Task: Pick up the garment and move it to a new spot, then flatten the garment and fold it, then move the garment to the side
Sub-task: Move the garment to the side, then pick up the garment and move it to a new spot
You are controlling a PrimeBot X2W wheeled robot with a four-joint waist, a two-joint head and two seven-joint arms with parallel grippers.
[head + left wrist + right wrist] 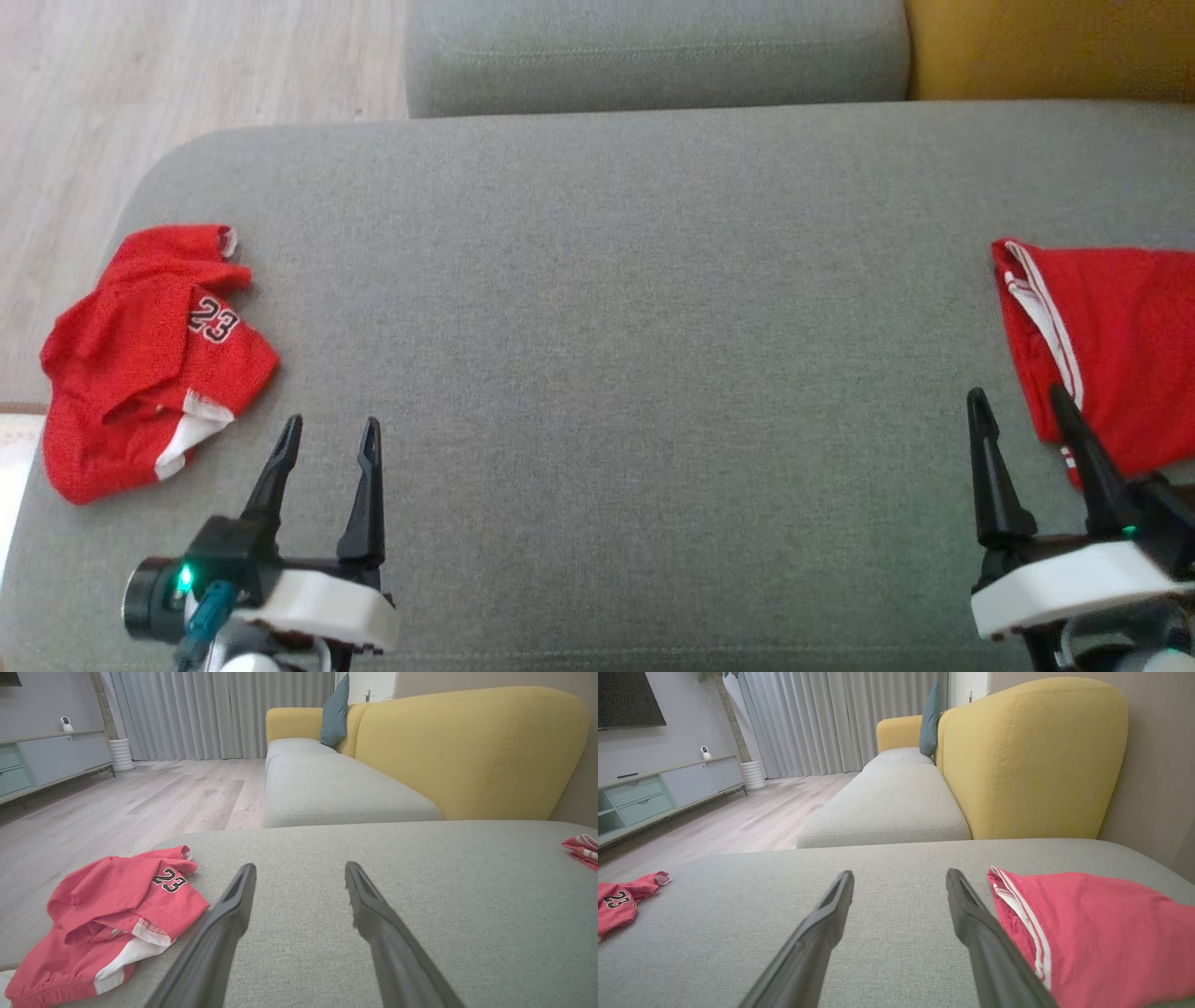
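Red crumpled 23 shorts are lying beside my empty, wide-open left claw; right claw likewise gaping; a raised fold is looking the best pinch.

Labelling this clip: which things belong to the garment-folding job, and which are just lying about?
Job: crumpled red garment, left gripper, right gripper, grey seat.
Lying about: flat red garment on the right (likely finished), yellow backrest, teal pillow, cabinet.

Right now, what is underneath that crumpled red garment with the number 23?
The red garment lies on the grey cushion. Anything beneath its folds is covered.
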